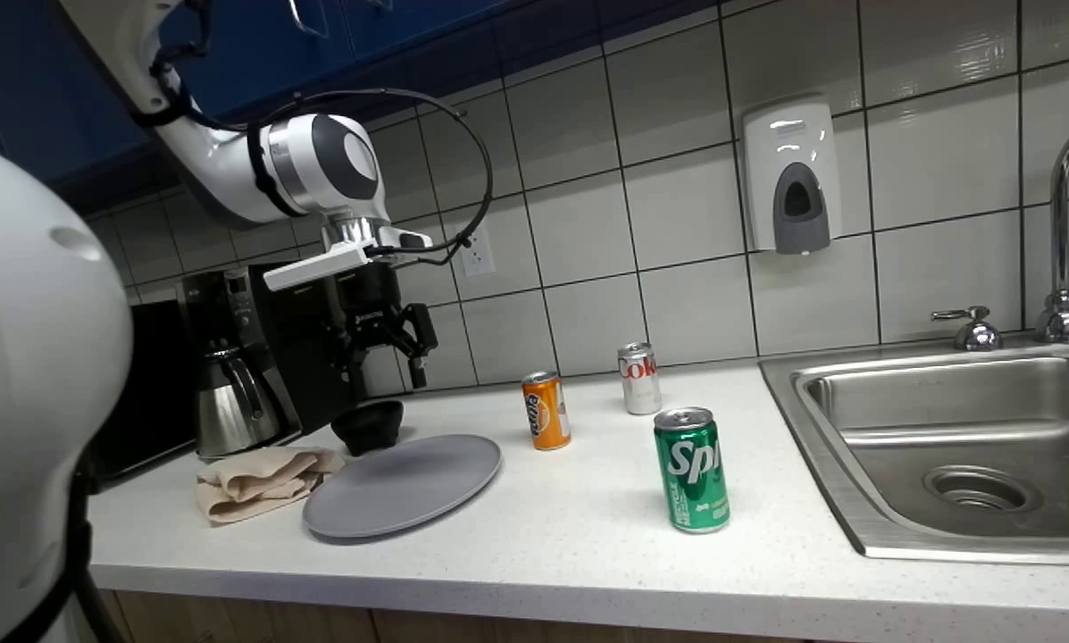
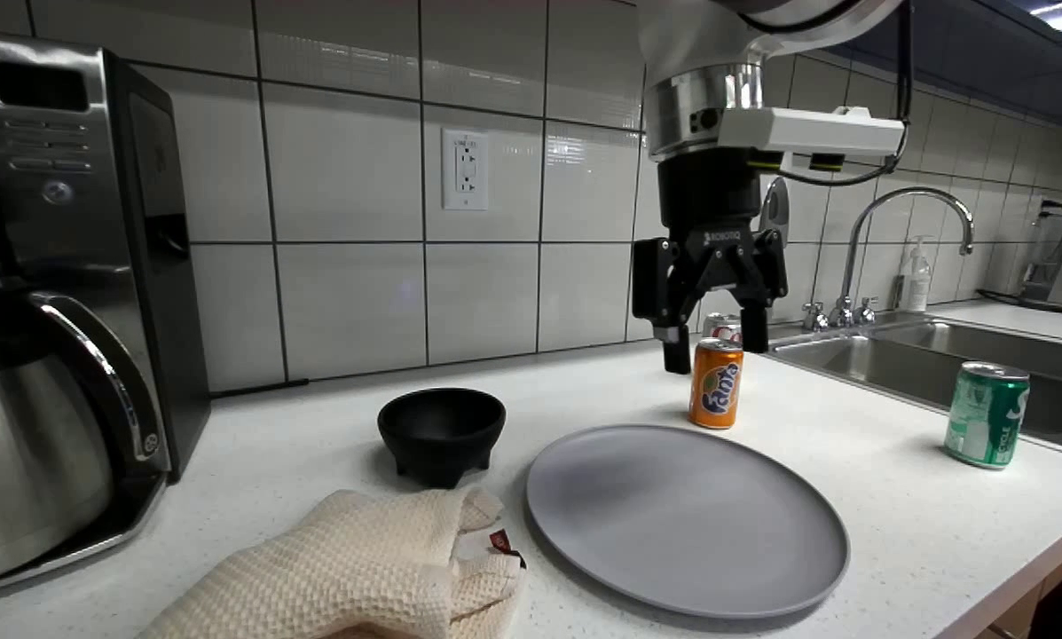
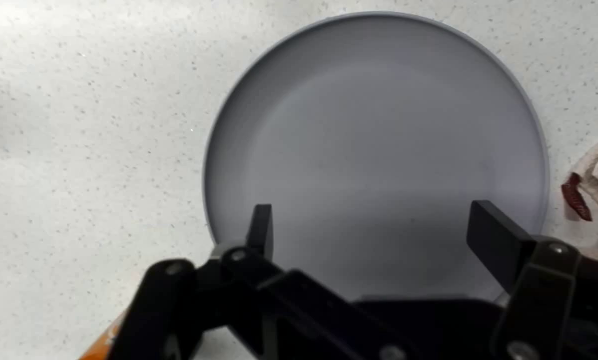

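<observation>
A black gripper [image 2: 716, 357], fingers spread with nothing between them, hangs over a round gray plate [image 2: 690, 524] lying below on the counter [image 2: 921, 532], between a beige cloth [image 2: 353, 559] and orange Fanta can [image 2: 717, 390]

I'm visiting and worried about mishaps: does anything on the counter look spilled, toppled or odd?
Nothing looks wrong or spilled: the orange can, green can and silver can stand upright. At most, the cloth looks untidy, rumpled beside the plate.
</observation>
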You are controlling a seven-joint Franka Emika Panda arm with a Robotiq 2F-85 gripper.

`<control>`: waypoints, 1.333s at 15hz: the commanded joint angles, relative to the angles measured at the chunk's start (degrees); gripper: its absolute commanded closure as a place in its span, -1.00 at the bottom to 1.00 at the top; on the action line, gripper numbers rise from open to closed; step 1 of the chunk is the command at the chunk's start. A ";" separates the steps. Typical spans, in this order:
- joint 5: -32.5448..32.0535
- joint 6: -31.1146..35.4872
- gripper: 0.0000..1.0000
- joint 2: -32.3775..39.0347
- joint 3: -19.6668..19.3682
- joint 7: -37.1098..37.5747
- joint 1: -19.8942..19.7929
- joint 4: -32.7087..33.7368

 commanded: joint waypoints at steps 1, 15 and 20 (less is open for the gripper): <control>0.44 1.86 -1.00 -5.21 -1.20 -1.78 -2.40 -5.57; 2.05 6.52 -1.00 -7.85 -8.01 -9.48 -8.50 -10.25; 2.71 7.60 -1.00 -5.56 -9.61 -11.63 -9.83 -8.31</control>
